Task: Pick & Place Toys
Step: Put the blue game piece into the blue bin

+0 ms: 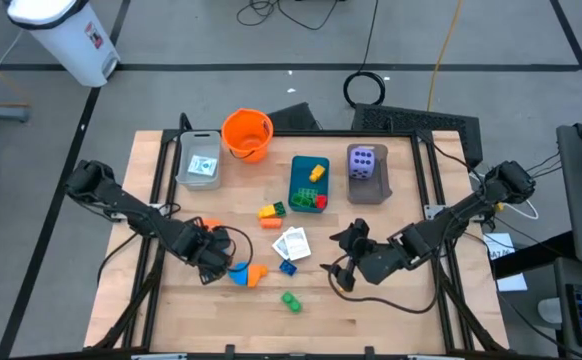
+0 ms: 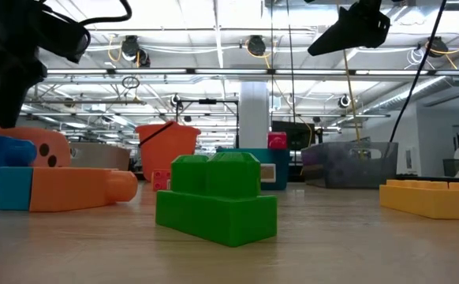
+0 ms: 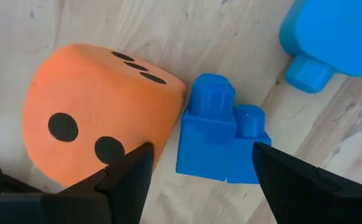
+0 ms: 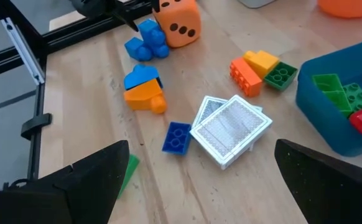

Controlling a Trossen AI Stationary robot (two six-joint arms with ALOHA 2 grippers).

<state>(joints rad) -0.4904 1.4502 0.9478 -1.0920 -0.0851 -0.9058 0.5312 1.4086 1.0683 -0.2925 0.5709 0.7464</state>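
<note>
My left claw (image 3: 196,171) is spread wide, empty, straddling the blue brick (image 3: 221,134); the orange die (image 3: 97,109) touching it could catch my finger and get dragged along.

Your left arm reaches in from the table's left edge, elbow bent, forearm angled toward the middle, wrist low over the boards. Your left gripper (image 1: 216,262) sits down near the surface, fingers (image 3: 128,174) spread wide apart with a clear gap between them. Your right arm comes in from the right edge, mirrored, forearm sloping toward centre. Your right gripper (image 1: 343,262) hangs higher above the table, its fingers (image 4: 91,177) parted wide too, nothing held.
</note>
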